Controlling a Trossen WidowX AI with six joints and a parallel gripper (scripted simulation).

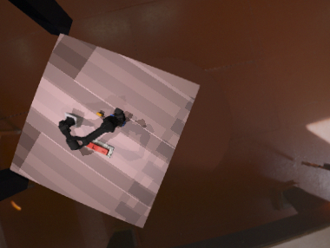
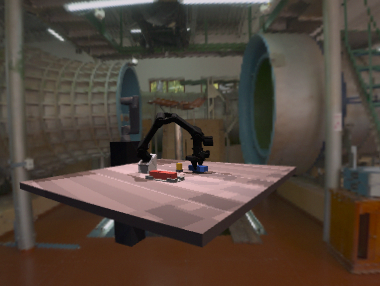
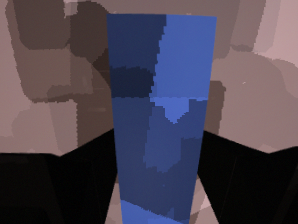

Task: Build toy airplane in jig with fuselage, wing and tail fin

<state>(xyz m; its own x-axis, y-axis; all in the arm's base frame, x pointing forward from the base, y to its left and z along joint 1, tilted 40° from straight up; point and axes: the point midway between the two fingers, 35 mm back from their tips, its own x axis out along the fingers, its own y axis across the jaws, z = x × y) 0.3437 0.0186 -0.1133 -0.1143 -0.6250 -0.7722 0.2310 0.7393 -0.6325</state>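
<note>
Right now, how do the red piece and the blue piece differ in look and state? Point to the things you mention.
The red piece [image 1: 99, 148] [image 2: 163, 174] is red; the blue piece [image 1: 123, 123] [image 2: 202, 169] [image 3: 160, 125] is blue. The blue piece is between the fingers of the gripper [image 3: 159, 150], while the red piece is untouched by them. The red piece sits at the pale jig [image 1: 111, 151] [image 2: 181, 178]; the blue piece is away from it. Both are long and narrow.
</note>
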